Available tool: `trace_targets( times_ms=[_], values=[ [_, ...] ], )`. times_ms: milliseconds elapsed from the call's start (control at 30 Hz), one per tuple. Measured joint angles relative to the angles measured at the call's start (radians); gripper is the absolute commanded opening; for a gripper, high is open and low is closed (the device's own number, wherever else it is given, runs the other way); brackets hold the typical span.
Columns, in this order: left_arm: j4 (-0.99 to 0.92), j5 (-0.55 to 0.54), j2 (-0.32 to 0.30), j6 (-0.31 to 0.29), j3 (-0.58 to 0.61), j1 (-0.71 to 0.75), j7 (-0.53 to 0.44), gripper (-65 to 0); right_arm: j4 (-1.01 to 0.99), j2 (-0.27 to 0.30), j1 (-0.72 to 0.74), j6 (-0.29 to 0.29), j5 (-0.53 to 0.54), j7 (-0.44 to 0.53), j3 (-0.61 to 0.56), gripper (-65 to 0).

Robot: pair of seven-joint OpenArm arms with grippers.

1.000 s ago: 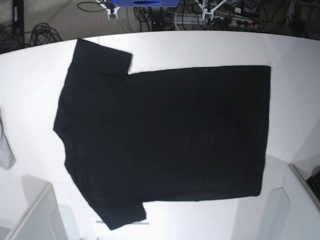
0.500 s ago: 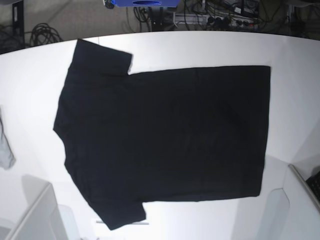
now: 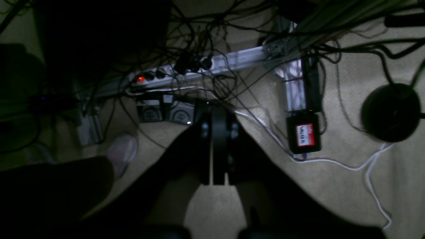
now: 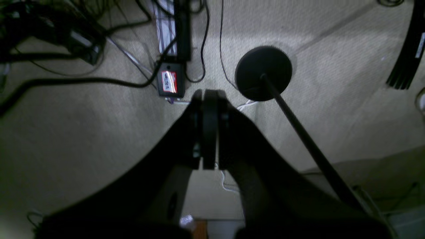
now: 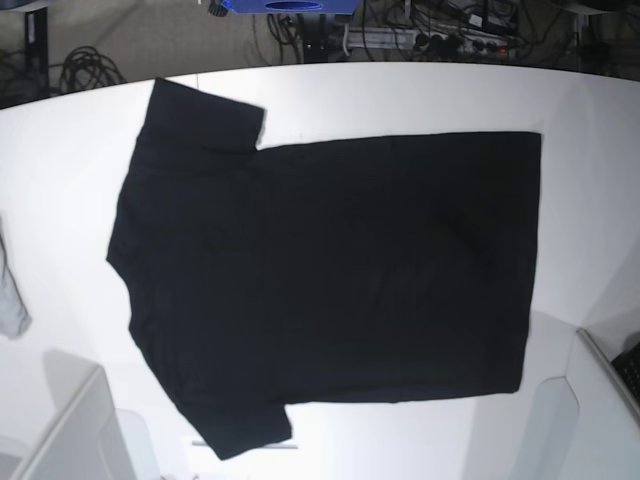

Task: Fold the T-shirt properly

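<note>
Base view is showing the T-shirt [image 5: 330, 270] lying spread flat on the white worktop [image 5: 590, 200], exactly where it was a second ago, with its sleeves toward the view's left and its hem toward the right. A small grey cloth [image 5: 10, 295] is sitting at the left edge, well apart from the shirt. Neither pincer is appearing here; only the clutter beyond the far edge has been shifting.

Left wrist view is showing the left pincer [image 3: 217, 146] pressed closed on nothing, hanging over the carpeted floor [image 3: 332, 179]. Beyond its tip a power strip [image 3: 186, 73] is lying among tangled cables.

Right wrist view is showing the right pincer [image 4: 207, 132] likewise closed and empty above the floor, with a round black stand base [image 4: 264, 73] just beyond it to the right.
</note>
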Motion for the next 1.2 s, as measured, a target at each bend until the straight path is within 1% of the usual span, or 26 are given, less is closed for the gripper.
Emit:
trace_targets(
  times_ms=[67,100,167,200,300,333,433,500,533,667,700,800,900,1000,1067,1133,1200],
  values=[
    [0.003,-0.011,-0.019,0.004,-0.019,0.018,-0.092,-65.0,0.049,-0.012,-0.028,-0.001,-0.001,0.002,0.05,-65.0],
    [0.003,-0.023,-0.027,0.018,-0.02,0.03,-0.15,-65.0,0.069,-0.018,-0.04,0.0,-0.002,0.001,0.071,-65.0],
    [0.003,-0.066,-0.029,0.014,-0.019,0.051,-0.229,-65.0,0.103,-0.027,-0.055,0.0,-0.002,-0.006,0.105,-65.0],
    [0.003,-0.097,-0.021,0.013,-0.019,0.059,-0.255,-65.0,0.118,-0.028,-0.06,0.0,-0.001,-0.005,0.114,-65.0],
    [0.003,-0.187,-0.004,0.003,-0.01,0.068,-0.278,-65.0,0.164,-0.025,-0.076,0.0,-0.002,0.004,0.122,-65.0],
    [0.003,-0.235,-0.004,0.004,-0.006,0.067,-0.296,-65.0,0.185,-0.024,-0.088,0.0,-0.002,0.007,0.122,-65.0],
    [0.018,-0.283,-0.038,0.003,-0.001,0.077,-0.367,-65.0,0.252,-0.026,-0.134,-0.001,-0.002,0.003,0.122,-65.0],
    [0.076,-0.334,-0.054,0.007,-0.005,0.111,-0.423,-65.0,0.299,-0.029,-0.155,-0.001,-0.003,-0.005,0.122,-65.0],
    [0.116,-0.343,-0.059,0.01,-0.006,0.137,-0.452,-65.0,0.329,-0.031,-0.166,0.0,-0.002,-0.003,0.122,-65.0],
    [0.312,-0.347,-0.054,0.002,-0.003,0.245,-0.454,-65.0,0.427,-0.032,-0.197,0.0,-0.002,0.006,0.122,-65.0],
    [0.36,-0.356,-0.067,0.003,0.004,0.266,-0.455,-65.0,0.447,-0.032,-0.206,0.0,-0.002,0.004,0.122,-65.0],
    [0.494,-0.451,-0.119,0.006,-0.007,0.327,-0.451,-65.0,0.504,-0.032,-0.219,0.0,-0.002,-0.01,0.13,-65.0],
    [0.612,-0.471,-0.156,0.01,-0.012,0.38,-0.458,-65.0,0.557,-0.059,-0.206,0.0,-0.001,-0.006,0.185,-65.0],
    [0.687,-0.461,-0.169,0.006,-0.008,0.411,-0.454,-65.0,0.607,-0.089,-0.167,-0.001,-0.001,-0.014,0.251,-65.0],
    [0.731,-0.464,-0.177,0.006,-0.011,0.424,-0.452,-65.0,0.637,-0.089,-0.143,0.0,-0.001,-0.013,0.266,-65.0],
    [0.764,-0.469,-0.19,0.006,-0.015,0.425,-0.426,-65.0,0.663,-0.089,-0.119,0.0,-0.002,-0.018,0.268,-65.0],
    [0.791,-0.467,-0.185,0.006,-0.04,0.417,-0.426,-65.0,0.698,-0.089,-0.094,0.0,-0.002,-0.038,0.269,-65.0]
  ],
)
